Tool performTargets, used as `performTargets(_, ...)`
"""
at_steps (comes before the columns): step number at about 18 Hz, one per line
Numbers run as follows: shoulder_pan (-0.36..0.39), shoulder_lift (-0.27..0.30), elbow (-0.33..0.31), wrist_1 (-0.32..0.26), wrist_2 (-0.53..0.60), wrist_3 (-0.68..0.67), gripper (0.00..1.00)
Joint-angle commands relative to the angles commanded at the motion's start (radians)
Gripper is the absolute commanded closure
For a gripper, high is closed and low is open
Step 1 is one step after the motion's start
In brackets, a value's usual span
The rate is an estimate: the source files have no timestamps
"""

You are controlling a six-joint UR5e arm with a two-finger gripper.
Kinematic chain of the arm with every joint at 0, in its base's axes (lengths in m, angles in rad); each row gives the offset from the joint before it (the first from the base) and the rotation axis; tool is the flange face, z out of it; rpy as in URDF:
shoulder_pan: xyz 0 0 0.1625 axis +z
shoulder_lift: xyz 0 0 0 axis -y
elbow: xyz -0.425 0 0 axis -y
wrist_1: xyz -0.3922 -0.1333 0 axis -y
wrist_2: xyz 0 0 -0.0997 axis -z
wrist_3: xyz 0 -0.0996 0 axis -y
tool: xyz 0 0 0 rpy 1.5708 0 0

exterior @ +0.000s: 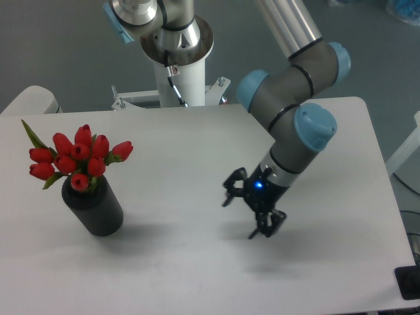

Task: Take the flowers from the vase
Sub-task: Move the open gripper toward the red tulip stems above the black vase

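The flowers (77, 157), a bunch of closed red tulip buds with green stems and leaves, stand in the vase (93, 207), a matte black cylinder at the left of the white table. My gripper (249, 211) is open and empty, its two black fingers spread apart. It hangs low over the middle of the table, well to the right of the vase and apart from it.
The white table (177, 151) has its front edge near the bottom of the view and its right edge by the arm. The arm's white base column (176, 65) stands behind the table's far edge. A dark object (408, 282) sits at the bottom right corner.
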Motion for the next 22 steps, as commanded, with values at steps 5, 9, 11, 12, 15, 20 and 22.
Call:
performTargets(5, -0.003, 0.032, -0.118, 0.000, -0.176, 0.000, 0.00)
performTargets(9, -0.017, 0.080, -0.196, 0.000, -0.252, 0.002, 0.00)
performTargets(11, -0.028, 0.109, -0.235, 0.000, -0.293, 0.000, 0.00)
performTargets(12, -0.029, 0.120, -0.247, 0.000, -0.304, 0.000, 0.00)
performTargets(15, -0.032, 0.143, -0.261, 0.000, -0.315, 0.000, 0.00)
performTargets(20, -0.083, 0.158, -0.280, 0.009, -0.419, 0.014, 0.00)
performTargets(22, -0.106, 0.158, -0.275, 0.009, -0.439, 0.025, 0.00)
